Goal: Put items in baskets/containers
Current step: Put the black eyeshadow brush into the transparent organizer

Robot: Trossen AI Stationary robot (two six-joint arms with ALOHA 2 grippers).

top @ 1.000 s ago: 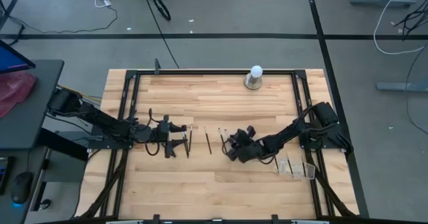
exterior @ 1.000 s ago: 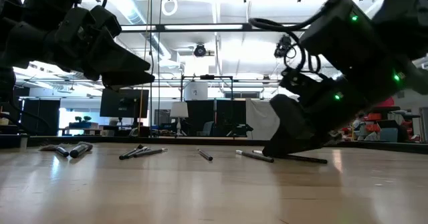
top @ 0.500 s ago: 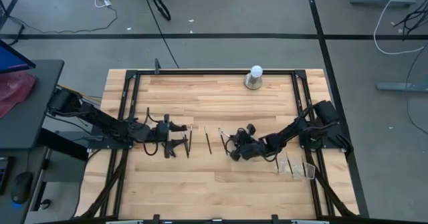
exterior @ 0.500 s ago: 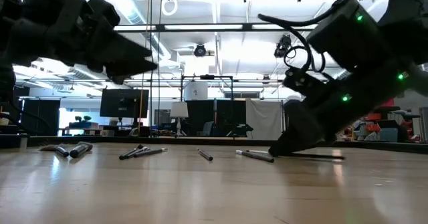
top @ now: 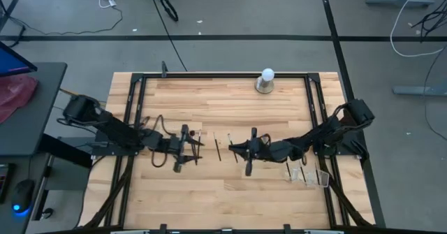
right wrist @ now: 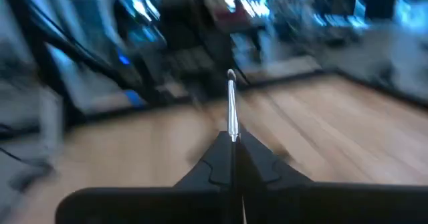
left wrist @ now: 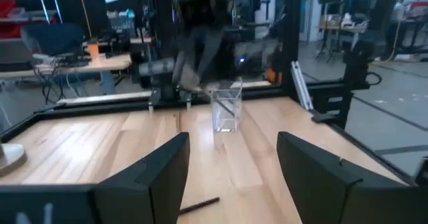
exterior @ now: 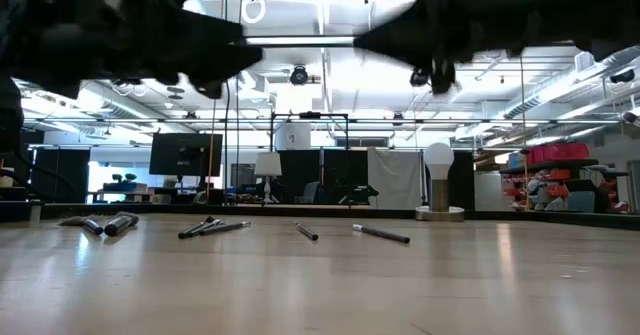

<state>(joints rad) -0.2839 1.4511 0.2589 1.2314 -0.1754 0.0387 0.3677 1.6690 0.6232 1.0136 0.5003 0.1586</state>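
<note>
right hand point(right wrist: 232, 147): fingers pinched together on one thin dark-handled makeup brush with a silvery ferrule point(right wrist: 231, 107), which sticks straight out past the tips; in the high view it sits up off the middle of the pale wooden plank surface point(top: 223, 199)

left hand point(left wrist: 231, 164): fingers wide apart, nothing between them, hovering over the left-middle of the surface and pointing across at the organiser

container: small clear see-through plastic organiser with upright compartments point(top: 307, 174), near the right edge of the surface on the side toward the right arm's base; the left wrist view shows at least one brush stood up in it already, I think, though it's hard to be sure through the plastic

loose brushes: several thin dark ones lying flat on the wood in the low view, a pair at far left point(exterior: 105, 224), a couple more point(exterior: 212, 227), a short one point(exterior: 306, 232) and a longer one point(exterior: 381, 234) nearer centre

other stuff: white ball on a round metal base point(top: 265, 81) at the far edge, not part of the job

step in hand: looks like pickup done, brush lifted clear, handover to the left hand up next

next move needs: bring the brush to the left hand, line it up between the open fingers and let go only once they've closed on it, since the brush is thin
</note>
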